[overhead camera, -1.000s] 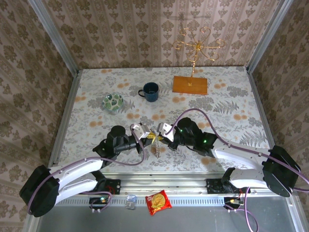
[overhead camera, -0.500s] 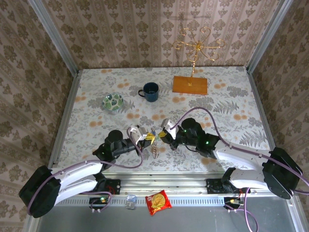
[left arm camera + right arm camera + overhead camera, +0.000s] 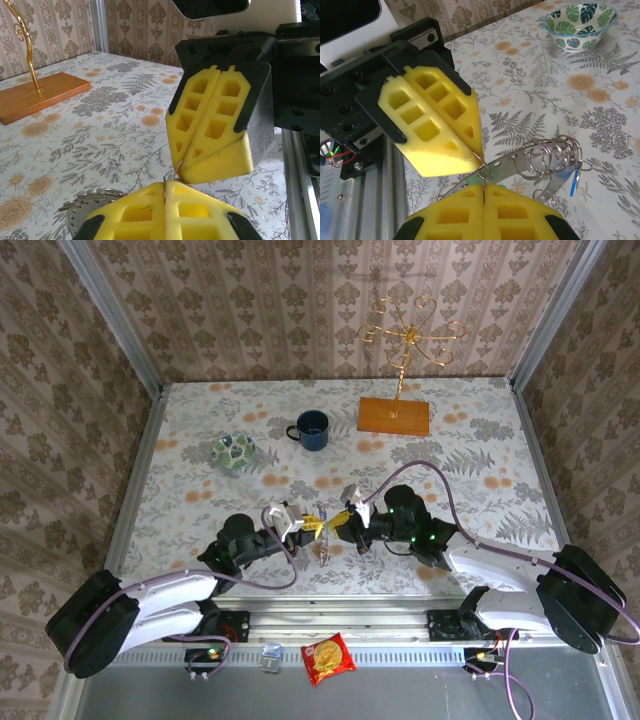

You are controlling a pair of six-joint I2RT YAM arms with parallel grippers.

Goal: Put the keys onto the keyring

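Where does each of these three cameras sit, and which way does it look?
Top external: above and behind the arms, looking down at the table; both arms show.
Left wrist: on the left arm, facing the right gripper; own fingers show.
Right wrist: on the right arm, facing the left gripper; own fingers show.
Both wrist views share the pinched wire loop.

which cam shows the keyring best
Right wrist: the keyring is close and sharp, flat band and small loops clear. Left wrist catches a cropped part at bottom left; in top external it is a small, thin strip.
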